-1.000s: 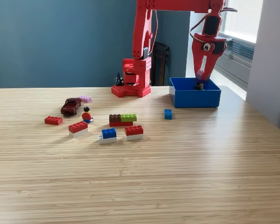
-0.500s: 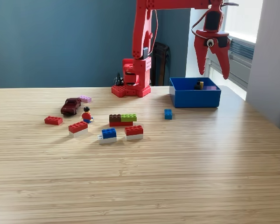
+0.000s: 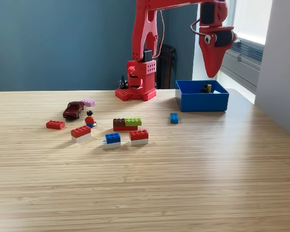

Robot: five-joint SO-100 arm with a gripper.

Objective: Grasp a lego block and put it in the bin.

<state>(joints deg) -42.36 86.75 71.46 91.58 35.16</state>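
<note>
The blue bin stands at the back right of the exterior view, with a small dark and yellow piece lying inside. My red gripper hangs above the bin's far rim, pointing down. Its jaws read as one closed wedge with nothing between them. Lego blocks lie on the wooden table to the left: a small blue block, a brown and green block on red, a red on white block, and a blue on white block.
Further left lie a red on white block, a flat red block, a minifigure, a dark red toy car and a pink plate. The arm's red base stands behind the blocks.
One second ago the gripper was low in the bin holding a small piece. It opened, dropped the piece, rose, and its jaws have now come together while it swings slightly left.
</note>
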